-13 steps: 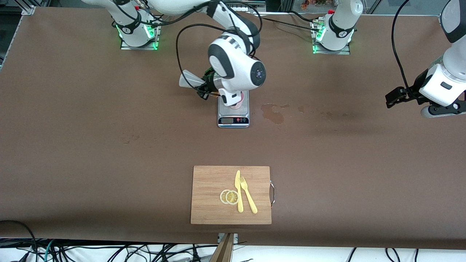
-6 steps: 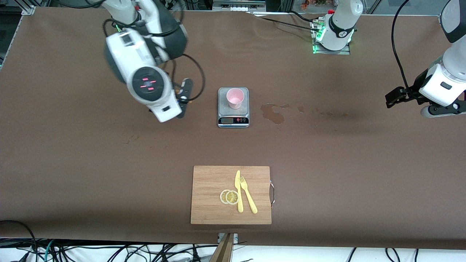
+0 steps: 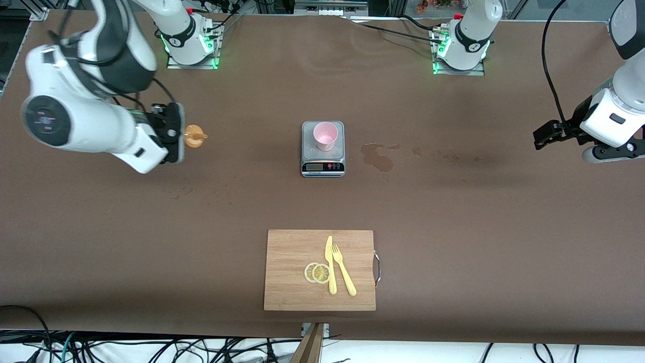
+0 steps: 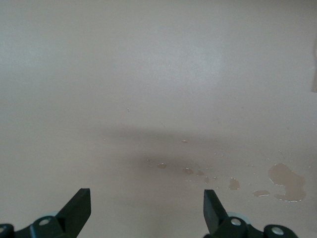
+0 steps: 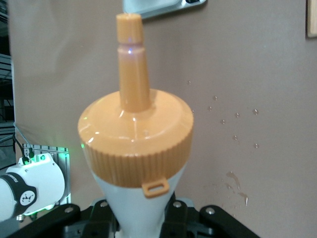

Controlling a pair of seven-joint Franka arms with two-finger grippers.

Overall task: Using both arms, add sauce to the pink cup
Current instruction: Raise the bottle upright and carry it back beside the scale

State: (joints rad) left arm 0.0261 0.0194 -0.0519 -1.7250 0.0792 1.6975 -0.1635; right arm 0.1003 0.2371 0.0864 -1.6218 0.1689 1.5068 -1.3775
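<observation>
1. Landmark: we take the grey scale (image 3: 323, 149) on the counter (image 3: 453, 212) as reference. Nearer the front camera than it lies the cutting board (image 3: 319, 269), carrying a fork, a knife and lemon slices.
2. The pink cup (image 3: 325, 136) stands upright on the scale.
3. The right end effector (image 3: 177, 133) is clamped on the sauce (image 5: 134, 141), nozzle up, above the counter, well apart from the scale toward the right arm's end.
4. The left end effector (image 4: 146, 208) waits with fingers apart over the counter, well off toward the left arm's end.
5. We judge the step in hand to be setting the bottle down; next, lower it upright, then release.
</observation>
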